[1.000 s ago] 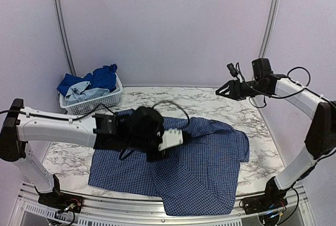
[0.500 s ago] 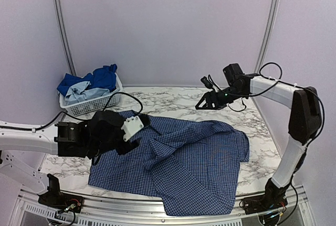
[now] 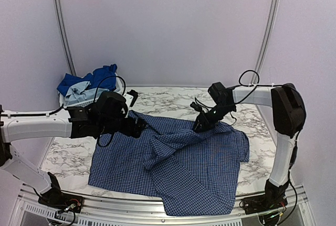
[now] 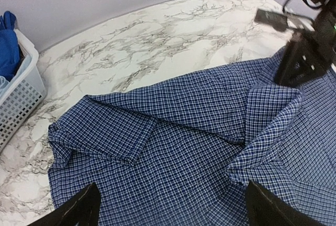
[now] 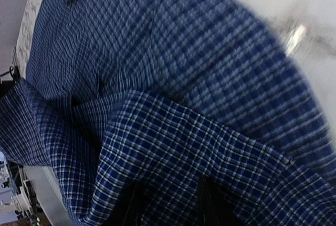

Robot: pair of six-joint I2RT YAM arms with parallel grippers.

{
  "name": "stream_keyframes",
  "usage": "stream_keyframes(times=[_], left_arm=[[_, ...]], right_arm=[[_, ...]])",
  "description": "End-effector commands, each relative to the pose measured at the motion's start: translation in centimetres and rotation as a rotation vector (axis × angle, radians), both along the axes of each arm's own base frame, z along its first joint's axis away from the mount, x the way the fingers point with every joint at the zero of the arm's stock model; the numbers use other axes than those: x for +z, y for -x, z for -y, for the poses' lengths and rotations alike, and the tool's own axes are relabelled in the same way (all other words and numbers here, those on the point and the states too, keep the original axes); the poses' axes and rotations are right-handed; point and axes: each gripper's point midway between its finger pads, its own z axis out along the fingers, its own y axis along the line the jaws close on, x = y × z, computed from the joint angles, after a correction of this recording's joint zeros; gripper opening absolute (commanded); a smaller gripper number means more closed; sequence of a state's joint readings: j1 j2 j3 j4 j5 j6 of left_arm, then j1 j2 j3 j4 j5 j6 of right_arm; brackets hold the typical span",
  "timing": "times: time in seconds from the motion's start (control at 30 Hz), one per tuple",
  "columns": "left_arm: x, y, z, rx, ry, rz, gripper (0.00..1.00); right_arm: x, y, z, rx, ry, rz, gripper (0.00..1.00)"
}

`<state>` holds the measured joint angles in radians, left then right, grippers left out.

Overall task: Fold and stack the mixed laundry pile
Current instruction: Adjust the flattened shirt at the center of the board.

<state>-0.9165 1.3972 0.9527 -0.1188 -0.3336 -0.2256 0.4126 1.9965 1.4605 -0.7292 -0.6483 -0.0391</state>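
navy checked shirt [image 3: 184,163] lies rumpled on the marble table [image 3: 247,116], centre to right, with a fold ridge across its middle. left claw [image 4: 170,185] is released, fingers wide with nothing between them, above the shirt's far-left part. right claw [image 3: 201,125] is down at the shirt's far edge, fingers close together against the cloth; can't tell if it's grasping. royal blue clothes [image 3: 102,76] and pale blue T-shirt [image 3: 81,92] sit in the white basket [image 3: 94,104], far-left corner.

Soft, even light from above; faint shadows beneath folds of the checked shirt [image 3: 184,158]. Top and left wrist views sharp. Right wrist view motion-blurred, worst toward its right edge; small glare spot on desk [image 5: 295,34].
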Motion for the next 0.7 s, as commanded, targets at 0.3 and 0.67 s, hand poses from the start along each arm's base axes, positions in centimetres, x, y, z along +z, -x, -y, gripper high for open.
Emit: stream_keyframes(times=[0.3, 0.67], left_arm=[[-4.1, 5.4, 4.1, -0.254, 0.074, -0.23, 0.99], [-5.7, 15.8, 13.0, -0.824, -0.091, -0.209, 0.7]], right_arm=[[-0.5, 15.1, 4.6, -0.006, 0.079, -0.144, 0.34], [5.6, 10.8, 3.3, -0.023, 0.018, 0.061, 0.47]])
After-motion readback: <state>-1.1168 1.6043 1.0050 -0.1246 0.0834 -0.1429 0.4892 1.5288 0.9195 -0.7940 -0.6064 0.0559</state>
